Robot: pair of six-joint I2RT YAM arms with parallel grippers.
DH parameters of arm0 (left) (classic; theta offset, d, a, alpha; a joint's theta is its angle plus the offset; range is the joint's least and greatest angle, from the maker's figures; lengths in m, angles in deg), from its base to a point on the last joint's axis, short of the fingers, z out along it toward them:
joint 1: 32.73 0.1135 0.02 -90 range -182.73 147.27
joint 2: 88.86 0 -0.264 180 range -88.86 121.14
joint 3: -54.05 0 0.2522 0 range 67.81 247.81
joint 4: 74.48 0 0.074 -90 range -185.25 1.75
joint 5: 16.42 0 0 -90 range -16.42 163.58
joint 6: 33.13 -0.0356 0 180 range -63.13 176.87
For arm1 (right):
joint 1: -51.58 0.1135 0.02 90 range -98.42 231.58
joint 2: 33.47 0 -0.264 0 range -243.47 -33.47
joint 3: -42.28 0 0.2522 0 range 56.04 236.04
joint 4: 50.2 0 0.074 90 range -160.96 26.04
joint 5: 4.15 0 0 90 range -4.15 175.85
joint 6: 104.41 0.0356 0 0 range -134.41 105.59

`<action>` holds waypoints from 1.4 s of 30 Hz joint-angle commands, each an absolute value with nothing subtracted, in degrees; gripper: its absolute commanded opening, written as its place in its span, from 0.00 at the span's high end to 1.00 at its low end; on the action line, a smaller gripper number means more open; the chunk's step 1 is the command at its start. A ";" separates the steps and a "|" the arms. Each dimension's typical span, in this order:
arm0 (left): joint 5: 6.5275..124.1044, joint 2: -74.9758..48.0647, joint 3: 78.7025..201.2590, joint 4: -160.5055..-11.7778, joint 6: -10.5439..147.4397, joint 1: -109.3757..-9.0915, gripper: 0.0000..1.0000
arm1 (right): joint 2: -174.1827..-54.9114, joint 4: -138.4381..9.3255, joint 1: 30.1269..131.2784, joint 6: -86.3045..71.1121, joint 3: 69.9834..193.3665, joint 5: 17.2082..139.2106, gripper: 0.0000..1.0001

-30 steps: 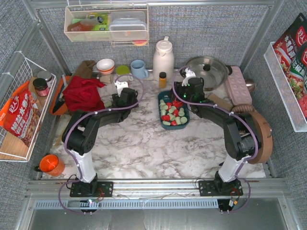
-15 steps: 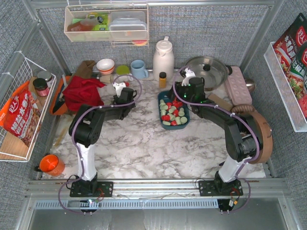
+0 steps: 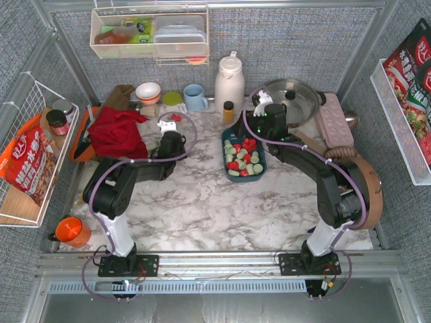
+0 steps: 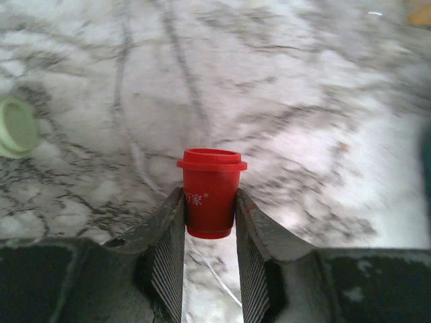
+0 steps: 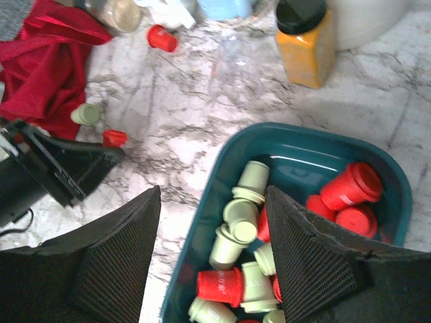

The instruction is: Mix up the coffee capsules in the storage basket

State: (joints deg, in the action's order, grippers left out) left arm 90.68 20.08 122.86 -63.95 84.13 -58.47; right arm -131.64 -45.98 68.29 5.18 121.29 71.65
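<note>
1 red capsule (image 4: 211, 178) stands upright between the fingers of the left gripper (image 4: 209, 202). Both ribbed pads press against its sides, so the gripper is grasping it. Whether it rests on the counter (image 4: 303, 101) or is just lifted cannot be told. Near it, at that view's left edge, lies 1 green capsule (image 4: 15, 126). The right gripper (image 5: 212, 195) hangs spread wide over the basket (image 5: 306, 138), nothing between its fingers.

Inside the basket, capsules (image 5: 242, 225) of both colours lie together, greens heaped mid-tray and several reds toward 1 end, so the mixing looks partly done. At least 3 capsules are outside it: the held one, the green one, and a second red capsule (image 5: 161, 37) farther off, near the blue mug. Those probably have to be carried in and the pile stirred.

Only the left wrist view shows the grip close up. The right wrist view shows the basket's contents and the strays together. The overhead view sets the basket well right of the left gripper and under the right one.
</note>
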 commanded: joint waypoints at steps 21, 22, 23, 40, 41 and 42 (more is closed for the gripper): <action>68.73 18.86 98.93 7.63 48.48 -70.88 0.62 | -141.84 -65.88 75.95 -7.15 137.52 45.45 0.32; 68.68 18.84 99.11 7.64 48.44 -70.94 0.61 | -142.12 -66.09 76.00 -7.35 137.66 45.20 0.32; 68.54 18.89 99.20 7.62 48.43 -70.96 0.61 | -142.29 -66.19 76.09 -7.45 137.76 45.04 0.32; 80.08 16.88 97.47 6.57 53.69 -71.24 0.19 | -137.17 -57.33 74.05 -1.95 130.72 55.89 0.83; 81.49 16.43 97.17 5.87 54.46 -71.23 0.18 | -135.89 -56.15 73.51 -1.29 129.11 59.74 0.83; 82.95 15.93 96.90 4.88 55.33 -71.23 0.17 | -134.64 -55.37 73.14 -0.94 127.64 63.89 0.83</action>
State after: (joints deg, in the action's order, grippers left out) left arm 75.75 17.44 97.70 2.73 51.79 -71.32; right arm -138.02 -61.85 74.38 -4.45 131.46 51.63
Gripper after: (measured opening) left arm 0.815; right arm 0.423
